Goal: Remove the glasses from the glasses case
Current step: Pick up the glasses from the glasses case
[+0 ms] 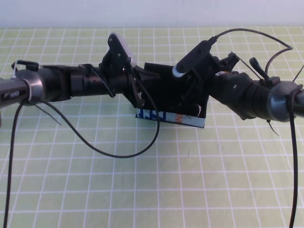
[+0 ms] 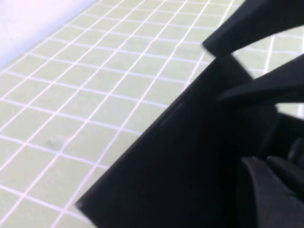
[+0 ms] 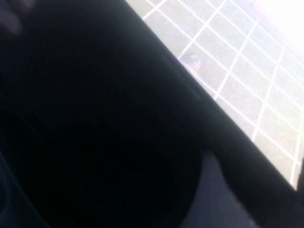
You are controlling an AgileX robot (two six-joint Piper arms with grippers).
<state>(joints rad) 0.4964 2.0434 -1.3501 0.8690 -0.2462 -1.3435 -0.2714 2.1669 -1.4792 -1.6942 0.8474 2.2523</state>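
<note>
The black glasses case [image 1: 171, 118] sits at the table's middle, with its white printed strip facing the front and its flap raised at the back. My left gripper [image 1: 138, 92] is at the case's left end, against its edge. In the left wrist view a black panel of the case [image 2: 180, 156] fills the lower right of the picture. My right gripper [image 1: 190, 102] reaches down into the case from the right. The right wrist view shows the dark case and some of the mat [image 3: 118, 104]. The glasses are hidden inside the case under the right gripper.
A green mat with a white grid [image 1: 190, 180] covers the table. A black cable [image 1: 118, 154] hangs in a loop from the left arm just in front of the case. More cables arch over the right arm [image 1: 266, 42]. A pale wall [image 1: 152, 12] runs along the back.
</note>
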